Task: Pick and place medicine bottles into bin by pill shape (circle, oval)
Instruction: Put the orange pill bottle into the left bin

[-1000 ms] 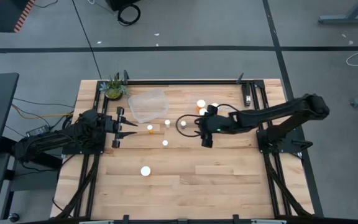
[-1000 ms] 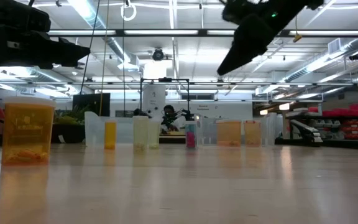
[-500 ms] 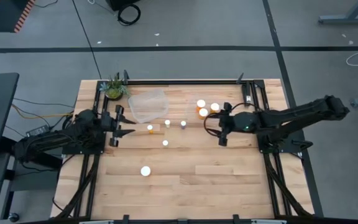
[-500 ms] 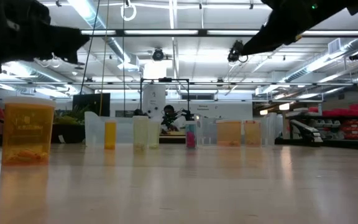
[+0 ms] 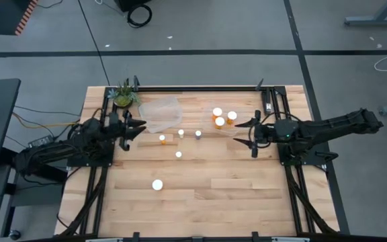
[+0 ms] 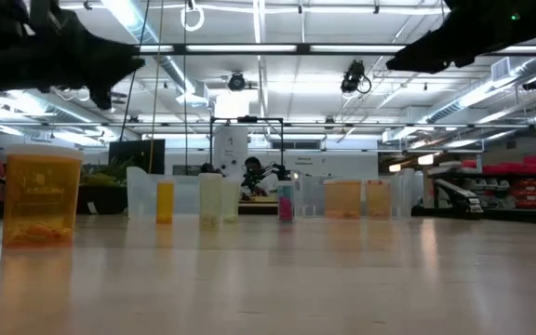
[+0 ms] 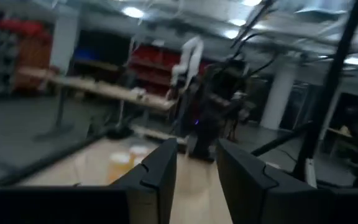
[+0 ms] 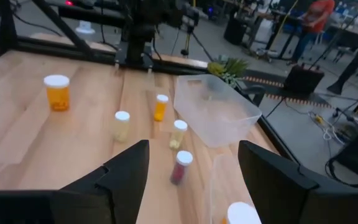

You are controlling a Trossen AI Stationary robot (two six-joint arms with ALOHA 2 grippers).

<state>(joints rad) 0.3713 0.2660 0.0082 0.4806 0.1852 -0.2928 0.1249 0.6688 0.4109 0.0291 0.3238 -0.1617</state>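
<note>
hovering empty over the right side of the table, the right gripper [image 5: 252,138] had its fingers spread wide with nothing between them, drawing back from the right-hand bin. the left gripper [image 5: 127,126] sat by the left edge next to the clear bin [image 5: 160,113], fingers parted and empty too, rising and turning. three orange medicine bottles [image 5: 221,117] were already in the right-hand clear bin, clustered just past the right gripper, a few slimmer ones [image 8: 179,133] stood mid-table near the left bin, and one white-capped bottle [image 5: 157,184] was off alone toward the front. potted plant [image 5: 123,95] sat in the back corner
</note>
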